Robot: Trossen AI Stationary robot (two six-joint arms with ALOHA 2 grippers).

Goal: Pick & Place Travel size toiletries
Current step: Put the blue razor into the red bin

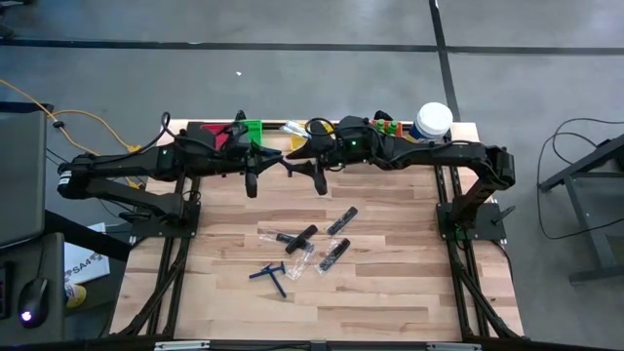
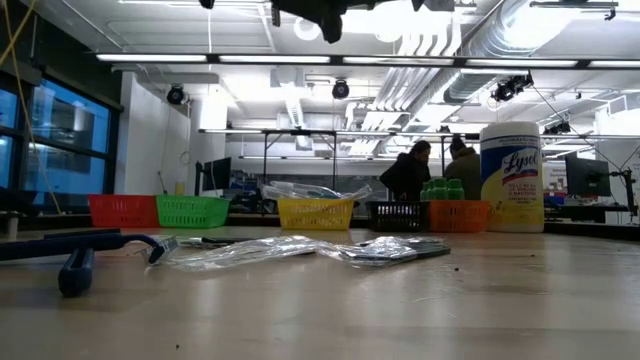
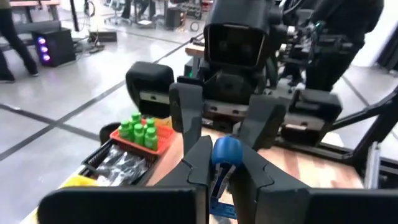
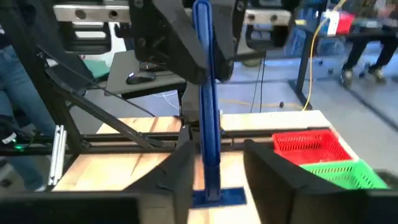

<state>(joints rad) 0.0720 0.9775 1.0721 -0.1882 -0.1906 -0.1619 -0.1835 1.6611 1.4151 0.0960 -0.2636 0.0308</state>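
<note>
A: Left gripper [image 3: 224, 167]?
B: Clenched on the blue razor [image 3: 225, 150]. Both fingers press its handle just under the rounded end.

A: Right gripper [image 4: 217, 169]?
B: Released. Its fingers stand apart. The razor's head sits between them, close against one finger, with a clear gap to the other.

A: So where is the razor?
B: In the air between the two grippers, which face each other tip to tip. That's over the back middle of the table [image 1: 390, 292], near the yellow bin [image 1: 297, 144]. In the right wrist view the handle runs straight from the right gripper's fingers up into the left gripper.

A: Other toiletries?
B: Two more blue razors lie crossed on the wood, front of centre. Just beside them towards the back are four dark pieces, some clear-wrapped, loosely grouped. Can't tell if they're combs or tubes. Green bottles [image 3: 140, 130] stand upright, packed in the orange bin [image 3: 124, 138].

A: Back edge?
B: A row of bins: red [image 2: 122, 210], green [image 2: 192, 211], yellow, black [image 2: 398, 215], orange. The white jar [image 2: 511, 178] with a yellow label stands upright at the right end, just beside the orange bin.

A: Anyone in the room?
B: Two people [image 2: 405, 175] far behind the table, well away from the arms.
</note>
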